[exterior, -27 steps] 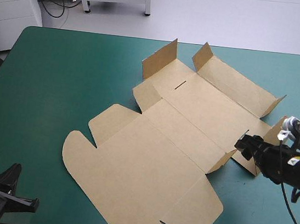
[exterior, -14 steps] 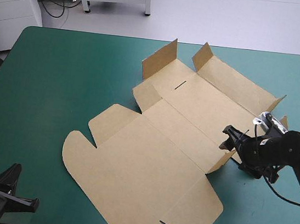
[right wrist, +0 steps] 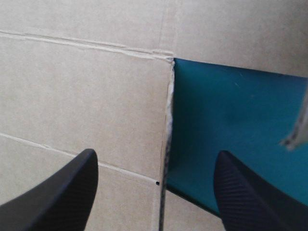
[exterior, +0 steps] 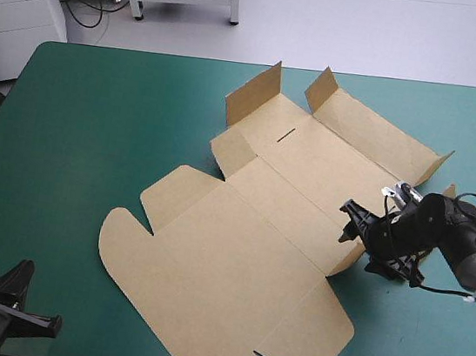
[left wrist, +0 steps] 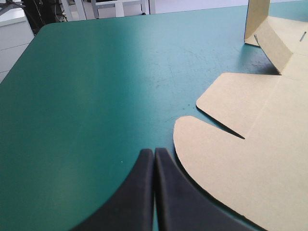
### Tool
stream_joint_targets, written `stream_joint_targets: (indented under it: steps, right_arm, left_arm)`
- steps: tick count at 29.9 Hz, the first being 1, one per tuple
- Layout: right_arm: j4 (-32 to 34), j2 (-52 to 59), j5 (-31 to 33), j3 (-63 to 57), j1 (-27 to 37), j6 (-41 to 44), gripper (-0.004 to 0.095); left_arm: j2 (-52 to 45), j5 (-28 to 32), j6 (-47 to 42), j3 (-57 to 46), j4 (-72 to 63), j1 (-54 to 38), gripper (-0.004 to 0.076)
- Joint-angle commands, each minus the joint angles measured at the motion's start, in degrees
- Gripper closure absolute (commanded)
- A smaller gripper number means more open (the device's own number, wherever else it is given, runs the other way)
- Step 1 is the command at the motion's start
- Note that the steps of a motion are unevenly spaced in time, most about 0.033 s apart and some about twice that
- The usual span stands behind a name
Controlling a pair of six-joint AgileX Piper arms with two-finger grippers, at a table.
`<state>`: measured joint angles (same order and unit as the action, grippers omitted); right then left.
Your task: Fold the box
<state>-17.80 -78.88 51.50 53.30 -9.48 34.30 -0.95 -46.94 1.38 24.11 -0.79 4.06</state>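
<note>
near l corner: the left gripper is held well above the teal-green cover, black fingers pressed together in one point, just beside the rounded near flap of the box but not touching it. the box lies mid-table, a brown sheet mostly flat w/ the big lid panel toward the near edge & the far end's walls standing up. at its r side the right gripper has its fingers spread wide, straddling a cut board edge w/ cover showing beside it, holding nothing.
</note>
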Motion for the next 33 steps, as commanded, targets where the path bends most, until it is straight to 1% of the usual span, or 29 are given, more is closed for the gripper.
stream_joint_targets:
  steps: [1,6,10,11,15,18,22,28,30,33]
  right_arm:
    - [-0.9,-0.3,-0.8,1.7,-0.2,-0.1,0.0413]
    - [-1.8,-1.0,-1.0,1.7,-0.2,-0.1,0.0643]
    - [-1.8,-1.0,-0.5,1.7,-0.2,-1.2,0.0903]
    - [-1.8,-1.0,-0.2,1.7,-0.2,-1.2,0.0925]
    - [-1.8,-1.0,0.1,1.7,-0.2,-2.2,0.0925]
    - [-1.9,-1.0,0.0,1.8,-0.2,-5.7,0.0925]
    - [-1.2,-1.0,0.0,1.9,-0.2,-17.1,0.0925]
    - [6.2,-1.4,-0.3,4.7,-0.2,-26.4,0.0925]
    - [7.5,-2.5,1.3,8.0,-0.2,-30.5,0.0925]
    - [7.3,-5.0,4.7,13.8,-0.2,-37.6,0.0925]
  left_arm:
    - [-0.8,4.3,0.0,1.1,-0.8,0.4,0.0756]
    - [-0.8,4.3,0.0,1.1,-0.8,0.4,0.0756]
    - [-0.8,4.3,0.0,1.1,-0.8,0.4,0.0756]
    - [-0.8,4.3,0.0,1.1,-0.8,0.4,0.0756]
    - [-0.8,4.3,0.0,1.1,-0.8,0.4,0.0756]
    - [-0.8,4.3,0.0,1.1,-0.8,0.4,0.0756]
    - [-0.8,4.3,0.0,1.1,-0.8,0.4,0.0756]
    - [-0.8,4.3,0.0,1.1,-0.8,0.4,0.0756]
    - [-0.8,4.3,0.0,1.1,-0.8,0.4,0.0756]
    - [-0.8,4.3,0.0,1.1,-0.8,0.4,0.0756]
